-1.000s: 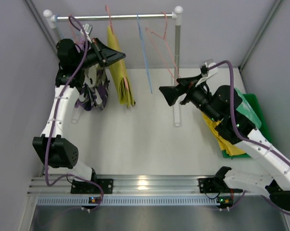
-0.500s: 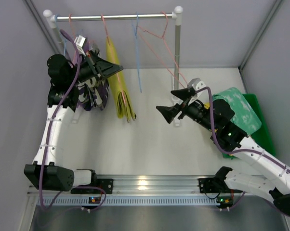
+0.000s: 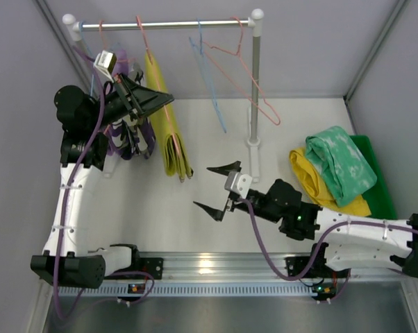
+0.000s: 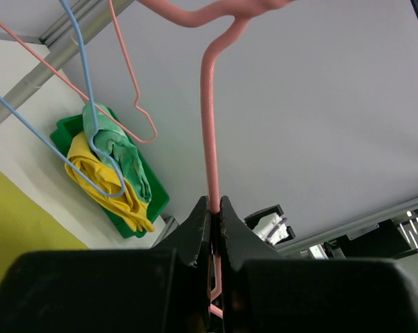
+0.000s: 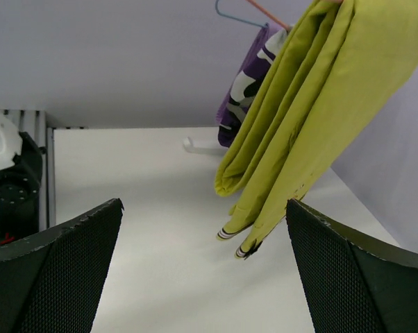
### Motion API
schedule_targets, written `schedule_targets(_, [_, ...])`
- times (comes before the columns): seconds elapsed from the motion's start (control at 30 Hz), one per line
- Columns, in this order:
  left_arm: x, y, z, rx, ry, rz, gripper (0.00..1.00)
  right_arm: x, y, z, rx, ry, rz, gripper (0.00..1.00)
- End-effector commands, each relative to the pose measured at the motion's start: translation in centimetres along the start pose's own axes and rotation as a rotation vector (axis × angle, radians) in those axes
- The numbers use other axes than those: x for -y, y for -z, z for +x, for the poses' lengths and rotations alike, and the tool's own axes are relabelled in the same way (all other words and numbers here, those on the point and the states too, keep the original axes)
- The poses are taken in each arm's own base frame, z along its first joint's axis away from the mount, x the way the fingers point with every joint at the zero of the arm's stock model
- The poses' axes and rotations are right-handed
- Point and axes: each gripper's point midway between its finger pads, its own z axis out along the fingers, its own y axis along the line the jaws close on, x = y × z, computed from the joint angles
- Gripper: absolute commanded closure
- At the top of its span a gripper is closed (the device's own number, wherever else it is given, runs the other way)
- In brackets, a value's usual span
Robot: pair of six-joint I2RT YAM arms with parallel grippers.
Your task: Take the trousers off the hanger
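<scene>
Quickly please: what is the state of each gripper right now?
left gripper: closed, clamped on the pink hanger.
right gripper: open, holding nothing.

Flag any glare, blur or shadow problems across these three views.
Top external: sharp, evenly lit, one glare spot on the metal rail. Left wrist: left gripper is a dark mass, pink hanger crisp. Right wrist: olive-yellow trousers sharp, soft shadow beneath.

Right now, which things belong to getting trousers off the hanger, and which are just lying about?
Job: olive-yellow trousers on the pink hanger, left gripper clamping it; mint green trousers, bright yellow trousers in the green bin.
Lying about: camouflage garment, blue hanger, bare pink hanger, rail.
</scene>
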Motion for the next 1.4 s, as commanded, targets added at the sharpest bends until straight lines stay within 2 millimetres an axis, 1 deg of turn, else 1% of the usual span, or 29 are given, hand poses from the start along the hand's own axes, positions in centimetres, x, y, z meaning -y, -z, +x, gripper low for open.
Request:
schedule_targets(0.0, [7.2, 1.3, -0.8, 0.077, -0.252, 0.171, 1.00, 1.7, -1.5, -0.1, 0.059, 0.032, 0.155, 0.00])
schedule_targets(0.07, [8.0, 1.4, -0.9, 0.082, -0.257, 0.181, 1.00, 1.9, -2.2, 0.2, 0.069, 0.011, 0.176, 0.01])
schedule_targets(0.1, [8.3, 1.4, -0.9, 0.083, -0.256, 0.185, 1.00, 1.6, -2.8, 1.0, 0.056, 0.009, 0.174, 0.01])
schedule_targets(0.13, [8.8, 1.5, -1.0, 0.085, -0.261, 0.192, 1.00, 1.5, -3.1, 1.2, 0.059, 0.006, 0.171, 0.00])
schedule_targets(0.17, [9.1, 1.6, -1.0, 0.087, -0.263, 0.195, 1.00, 1.5, -3.4, 0.9, 0.080, 0.004, 0.173, 0.01])
schedule_targets(0.2, [9.3, 1.6, -1.1, 0.089, -0.265, 0.199, 1.00, 1.2, -3.9, 1.6, 0.071, 0.005, 0.167, 0.01])
schedule_targets(0.27, [10.1, 1.8, -1.0, 0.090, -0.263, 0.209, 1.00, 1.6, -4.5, 2.1, 0.064, 0.009, 0.197, 0.01])
schedule_targets(0.3, [10.4, 1.9, -1.0, 0.093, -0.265, 0.215, 1.00, 1.8, -5.0, 3.0, 0.040, 0.013, 0.218, 0.00])
schedule_targets(0.33, [10.7, 1.9, -1.0, 0.094, -0.264, 0.221, 1.00, 1.9, -5.3, 3.3, 0.030, 0.015, 0.224, 0.00])
schedule_targets(0.4, [11.5, 2.1, -1.0, 0.098, -0.266, 0.233, 1.00, 1.7, -5.5, 4.5, 0.012, 0.018, 0.218, 0.01])
schedule_targets(0.6, [13.5, 2.6, -0.8, 0.101, -0.289, 0.263, 1.00, 1.5, -5.8, 6.0, -0.007, 0.046, 0.206, 0.00])
schedule_targets(0.67, [13.9, 2.8, -0.7, 0.102, -0.294, 0.270, 1.00, 1.8, -6.0, 6.5, -0.017, 0.055, 0.211, 0.00])
schedule_targets(0.77, [14.6, 3.0, -0.7, 0.105, -0.300, 0.279, 1.00, 2.4, -6.6, 6.3, -0.010, 0.044, 0.227, 0.01])
schedule_targets(0.8, [14.7, 3.0, -0.6, 0.106, -0.299, 0.281, 1.00, 2.8, -6.8, 5.8, 0.001, 0.043, 0.242, 0.01])
schedule_targets(0.87, [15.0, 3.1, -0.6, 0.111, -0.299, 0.284, 1.00, 3.2, -7.4, 5.5, 0.012, 0.046, 0.262, 0.00])
schedule_targets(1.07, [16.0, 3.5, -0.5, 0.120, -0.304, 0.289, 1.00, 4.6, -8.7, 5.9, -0.003, 0.034, 0.309, 0.00])
schedule_targets(1.1, [16.0, 3.6, -0.4, 0.121, -0.299, 0.285, 1.00, 4.7, -9.0, 5.4, 0.010, 0.029, 0.305, 0.00])
schedule_targets(1.2, [15.8, 3.6, -0.3, 0.122, -0.289, 0.276, 1.00, 4.5, -9.4, 5.0, 0.029, 0.023, 0.288, 0.01])
schedule_targets(1.27, [15.9, 3.6, -0.3, 0.122, -0.288, 0.278, 1.00, 4.5, -9.7, 5.1, 0.030, 0.024, 0.284, 0.01])
schedule_targets(1.37, [16.2, 3.7, -0.3, 0.122, -0.291, 0.284, 1.00, 5.2, -10.1, 5.4, 0.016, 0.026, 0.310, 0.01])
